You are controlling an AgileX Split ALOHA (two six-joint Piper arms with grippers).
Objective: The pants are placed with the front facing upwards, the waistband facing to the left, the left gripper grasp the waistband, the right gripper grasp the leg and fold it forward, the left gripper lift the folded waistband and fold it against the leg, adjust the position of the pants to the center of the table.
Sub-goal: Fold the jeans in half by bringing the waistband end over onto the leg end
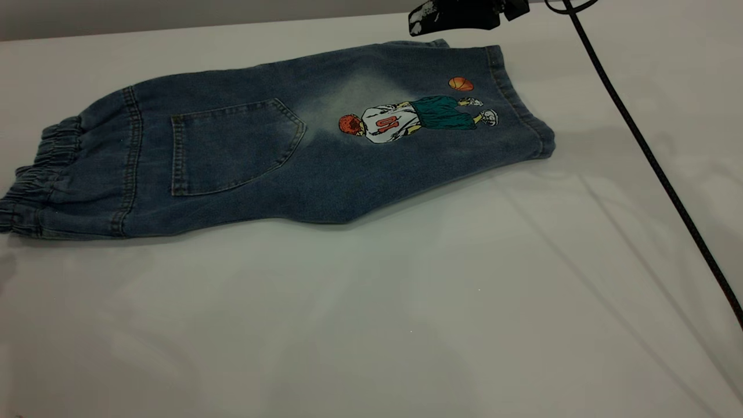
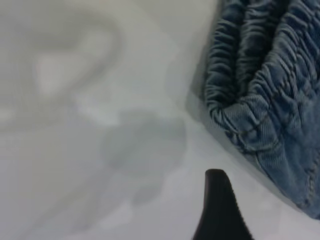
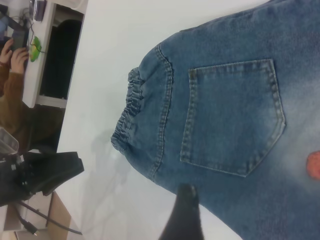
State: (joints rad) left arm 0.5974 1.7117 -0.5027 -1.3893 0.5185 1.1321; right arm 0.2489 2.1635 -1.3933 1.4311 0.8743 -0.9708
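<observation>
The blue denim pants (image 1: pixel 261 151) lie flat on the white table (image 1: pixel 371 325), doubled lengthwise, with the patch pocket (image 1: pixel 232 145) on top. The gathered waistband (image 1: pixel 40 174) points left. The leg (image 1: pixel 464 116) with the basketball-player print points right. My right gripper (image 1: pixel 453 14) hangs above the far edge of the leg, clear of the cloth; in the right wrist view it (image 3: pixel 182 215) is over the pants' edge. My left gripper (image 2: pixel 220 210) is just off the waistband (image 2: pixel 260 75), over bare table. It also shows as a black wedge (image 3: pixel 50 172) beyond the waistband (image 3: pixel 127 117).
A black cable (image 1: pixel 650 157) runs from the right arm down across the table's right side. Beyond the table's left edge are a desk (image 3: pixel 50 55) and a seated person's hands (image 3: pixel 15 55). The near half of the table holds nothing.
</observation>
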